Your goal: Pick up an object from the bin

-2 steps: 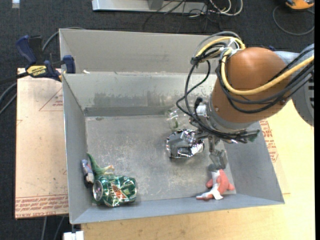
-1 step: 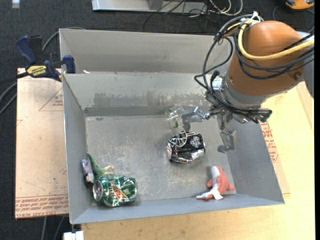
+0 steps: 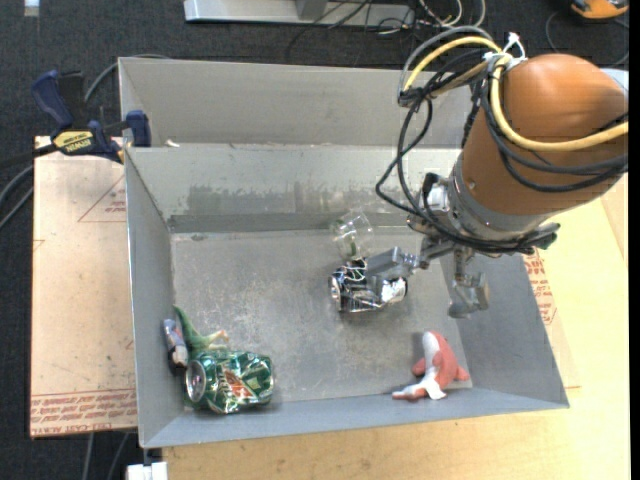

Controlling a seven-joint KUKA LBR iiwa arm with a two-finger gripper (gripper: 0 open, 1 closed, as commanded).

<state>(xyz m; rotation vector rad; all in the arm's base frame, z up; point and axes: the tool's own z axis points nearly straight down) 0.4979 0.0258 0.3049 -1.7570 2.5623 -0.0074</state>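
My gripper hangs in the right half of the bin, open, with bare floor between its fingers. One fingertip is at the right edge of a crumpled shiny black-and-silver can in the middle of the bin; whether they touch I cannot tell. The other fingertip stands further right, above the floor. A clear plastic cup lies on its side just behind the can. A red-and-white toy figure lies near the front wall, below the gripper.
A crushed green soda can lies in the front left corner, with a small green-and-grey toy next to it. The sloped bin walls rise close on the gripper's right. Cables loop from the arm's orange cover above the gripper.
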